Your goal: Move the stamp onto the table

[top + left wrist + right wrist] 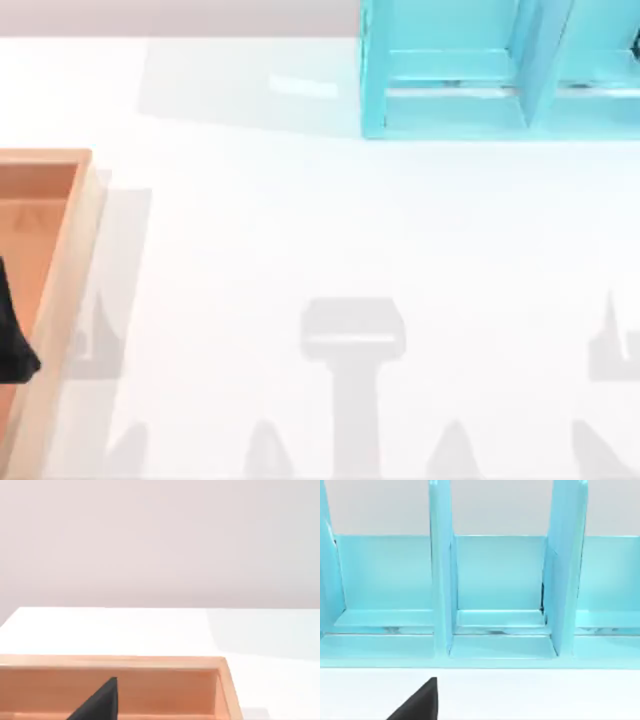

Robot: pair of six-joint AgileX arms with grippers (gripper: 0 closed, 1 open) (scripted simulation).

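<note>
The stamp is out of view. The table [300, 230] is a glossy white surface spreading across the top view. A black part of my left gripper [12, 335] reaches in from the left edge, over the inside of the wooden tray [60, 260]. The left wrist view looks over the tray's far wall [125, 662] onto the table [125, 630], with a black wedge of the left gripper [100, 702] in front. My right gripper [420, 702] shows as a similar black wedge above the table [530, 695], facing the shelf.
A light-blue shelf unit [480, 70] stands at the back right, its open compartments [497, 580] facing the right wrist camera. The orange-brown tray takes up the left edge. Grey shadows of the arms lie across the table's front.
</note>
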